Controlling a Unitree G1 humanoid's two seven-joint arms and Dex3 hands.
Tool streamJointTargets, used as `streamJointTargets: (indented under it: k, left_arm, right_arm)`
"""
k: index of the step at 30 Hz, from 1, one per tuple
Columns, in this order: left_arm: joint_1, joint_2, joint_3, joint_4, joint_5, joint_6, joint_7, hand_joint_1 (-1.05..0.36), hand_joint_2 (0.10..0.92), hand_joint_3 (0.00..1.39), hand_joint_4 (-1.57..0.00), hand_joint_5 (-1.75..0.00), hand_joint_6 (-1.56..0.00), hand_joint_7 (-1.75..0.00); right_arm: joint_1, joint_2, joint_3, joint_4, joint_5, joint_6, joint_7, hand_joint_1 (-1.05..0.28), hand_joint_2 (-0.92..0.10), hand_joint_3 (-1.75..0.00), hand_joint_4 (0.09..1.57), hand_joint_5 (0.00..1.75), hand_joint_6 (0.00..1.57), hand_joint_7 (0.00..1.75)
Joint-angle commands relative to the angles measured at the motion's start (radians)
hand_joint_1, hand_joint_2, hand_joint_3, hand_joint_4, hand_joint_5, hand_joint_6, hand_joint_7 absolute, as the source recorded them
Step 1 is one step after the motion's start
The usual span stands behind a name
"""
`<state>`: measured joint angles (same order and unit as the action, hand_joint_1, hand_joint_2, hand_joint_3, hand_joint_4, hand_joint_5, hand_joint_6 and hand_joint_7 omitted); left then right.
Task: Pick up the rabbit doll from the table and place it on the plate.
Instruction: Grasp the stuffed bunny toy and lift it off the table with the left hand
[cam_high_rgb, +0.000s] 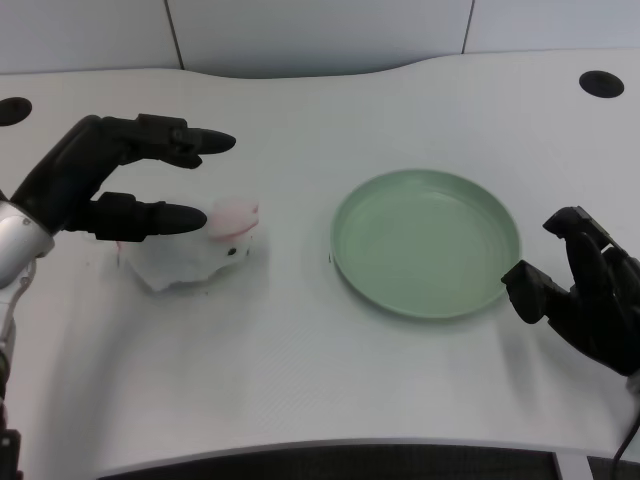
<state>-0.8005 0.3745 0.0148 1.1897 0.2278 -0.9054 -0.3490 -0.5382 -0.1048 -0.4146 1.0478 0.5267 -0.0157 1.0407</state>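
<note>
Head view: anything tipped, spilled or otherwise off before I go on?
Nothing stands out. The rabbit doll lies on the white table, left of the green plate, which sits flat with nothing in it. The left robot hand is open beside the doll.

No text, label, brand, number or sign can be read anywhere.

Left robot hand (110, 180) raised, fingers spread apart, apparently gripping nothing; silver forearm at picture's left edge.
</note>
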Motion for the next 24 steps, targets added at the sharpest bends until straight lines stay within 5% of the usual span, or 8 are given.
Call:
streamJointTargets:
  k: [1,13,17,24]
  left_arm:
    - [-0.044,0.036,-0.055,0.052,0.089,0.021,0.148,-1.05,0.921,0.22,0.0,-0.53,-0.32,-0.04]
    - [-0.057,0.043,-0.1,0.079,0.109,0.01,0.219,-1.05,0.921,0.22,0.0,-0.46,-0.29,-0.05]
    - [-0.15,-0.049,-0.201,0.157,0.246,0.252,0.418,-1.05,0.921,0.28,0.0,-0.31,-0.1,-0.01]
    - [-0.155,-0.092,-0.21,0.18,0.247,0.332,0.421,-1.05,0.921,0.27,0.0,-0.34,-0.11,-0.03]
  right_arm:
    - [0.0,-0.01,0.001,-0.005,-0.003,0.001,0.002,-0.6,-0.92,-0.36,0.86,1.75,0.63,1.75]
    - [0.0,-0.01,0.001,-0.005,-0.003,0.001,0.002,-0.6,-0.92,-0.36,0.86,1.75,0.63,1.75]
    - [0.002,-0.008,0.001,-0.009,-0.002,-0.004,0.004,-0.6,-0.92,-0.36,0.86,1.75,0.63,1.75]
    - [0.002,-0.007,0.003,-0.012,-0.004,-0.003,0.004,-0.6,-0.92,-0.35,0.84,1.75,0.62,1.75]
